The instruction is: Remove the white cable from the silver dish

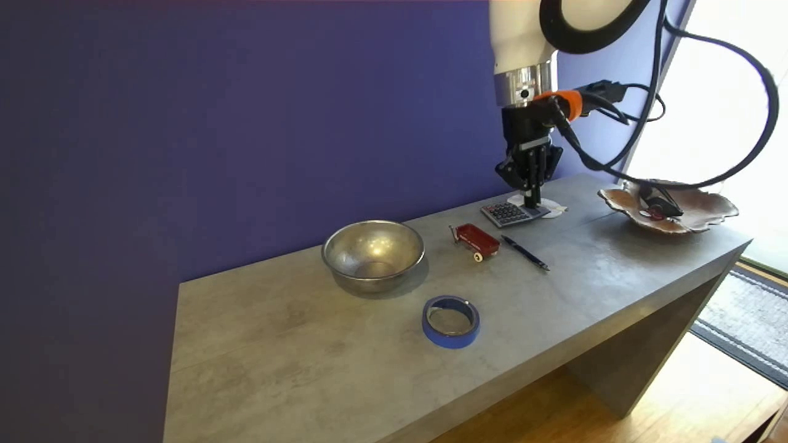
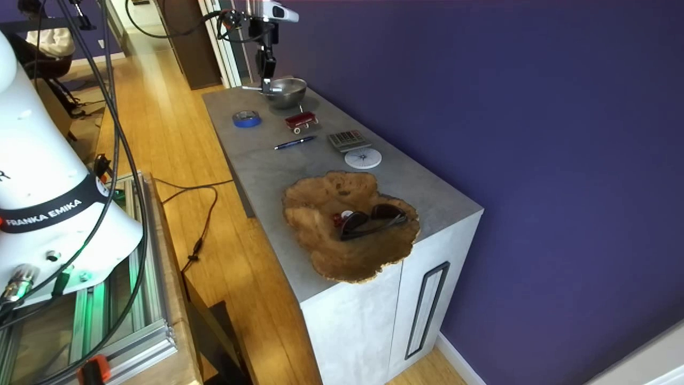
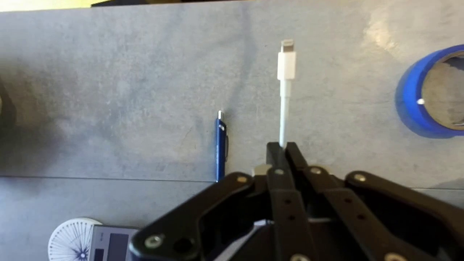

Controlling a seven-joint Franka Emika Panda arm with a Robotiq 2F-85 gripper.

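Holding the white cable (image 3: 285,93) squeezed in the gripper (image 3: 283,145), with jaws all but meeting, well above the bench (image 1: 277,351) and with the plug (image 3: 286,65) reaching out past the fingertips (image 3: 273,156) in the wrist view. Judging by that, and by seeing no cable inside the silver dish (image 1: 373,253) in an exterior view, likely past the removal proper — with the setting-down left to do. Aim for the stretch of bench between the pen (image 3: 220,148) and the roll of blue tape (image 3: 411,101), touching neither. Descend slowly, stopping the fingertips just short of the hard bench and letting the cable touch first. Watch the plug: likely to sway or droop, being carried on a thin, bendy lead. Allow for the opposite end too — hard to make out beneath the gripper. Hold firm until laid flat, then release gently and rise straight up, so as not to drag anything along. Steer away from the dish throughout.
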